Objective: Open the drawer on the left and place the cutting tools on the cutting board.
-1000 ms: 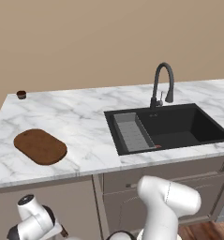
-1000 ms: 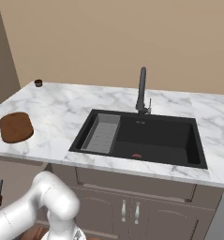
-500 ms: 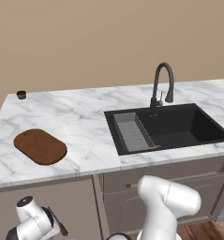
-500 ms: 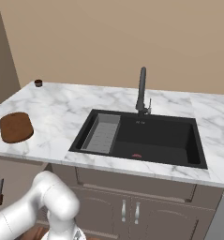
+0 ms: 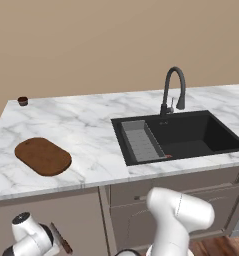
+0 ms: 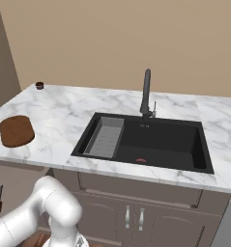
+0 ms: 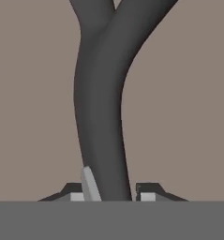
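Pincer [image 7: 112, 192] jaws have just closed from wide open onto the curved grey handle [image 7: 101, 117] of the drawer [image 7: 188, 93], low on the left beneath the counter [image 5: 91, 125] that carries the cutting board [image 5: 43, 156], so you look ready to pull it open.

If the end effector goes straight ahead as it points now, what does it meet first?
The drawer handle, which sits between the end effector tips. Just behind it is the drawer front, though depth is unclear.

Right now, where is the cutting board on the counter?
The cutting board lies flat near the left end of the marble counter, close to its front edge, well left of the sink; the right base view shows it at the far left.
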